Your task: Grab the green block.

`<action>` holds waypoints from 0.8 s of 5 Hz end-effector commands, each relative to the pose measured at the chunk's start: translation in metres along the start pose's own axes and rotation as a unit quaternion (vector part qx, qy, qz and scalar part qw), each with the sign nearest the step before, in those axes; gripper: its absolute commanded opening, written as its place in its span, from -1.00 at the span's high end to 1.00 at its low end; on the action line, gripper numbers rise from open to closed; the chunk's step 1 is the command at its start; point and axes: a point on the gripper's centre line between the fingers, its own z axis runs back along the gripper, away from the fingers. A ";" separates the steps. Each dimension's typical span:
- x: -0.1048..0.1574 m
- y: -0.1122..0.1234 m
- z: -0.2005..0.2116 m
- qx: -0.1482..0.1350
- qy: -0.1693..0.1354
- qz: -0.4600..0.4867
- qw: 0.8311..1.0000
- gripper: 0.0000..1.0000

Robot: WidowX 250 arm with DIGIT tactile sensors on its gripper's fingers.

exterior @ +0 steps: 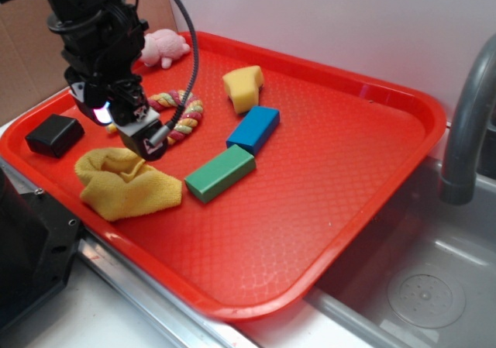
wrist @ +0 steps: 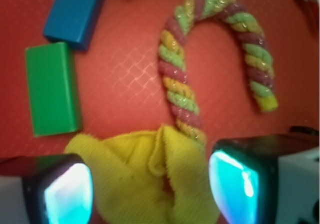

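Observation:
The green block (exterior: 220, 173) lies flat near the middle of the red tray (exterior: 349, 170), with the blue block (exterior: 253, 129) just behind it, corners nearly touching. In the wrist view the green block (wrist: 52, 88) is at the left, the blue block (wrist: 75, 14) above it. My gripper (exterior: 139, 135) hangs open and empty to the left of the green block, above the yellow cloth (exterior: 124, 181) and the end of the rope toy (exterior: 182, 114). In the wrist view my gripper (wrist: 150, 191) has the cloth (wrist: 150, 184) between its glowing pads.
A yellow sponge piece (exterior: 243, 86) and a pink plush toy (exterior: 164, 48) lie at the tray's back. A black box (exterior: 54, 135) sits at the tray's left edge. A grey faucet (exterior: 469, 123) and a sink (exterior: 418, 286) are to the right.

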 end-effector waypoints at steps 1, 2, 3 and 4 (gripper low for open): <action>0.002 -0.002 0.004 -0.002 -0.011 -0.003 1.000 -1.00; 0.003 -0.018 0.002 -0.010 -0.029 -0.049 0.998 -1.00; -0.008 -0.038 -0.004 0.021 -0.047 -0.021 0.998 -1.00; -0.003 -0.063 -0.037 0.033 -0.031 -0.018 0.999 -1.00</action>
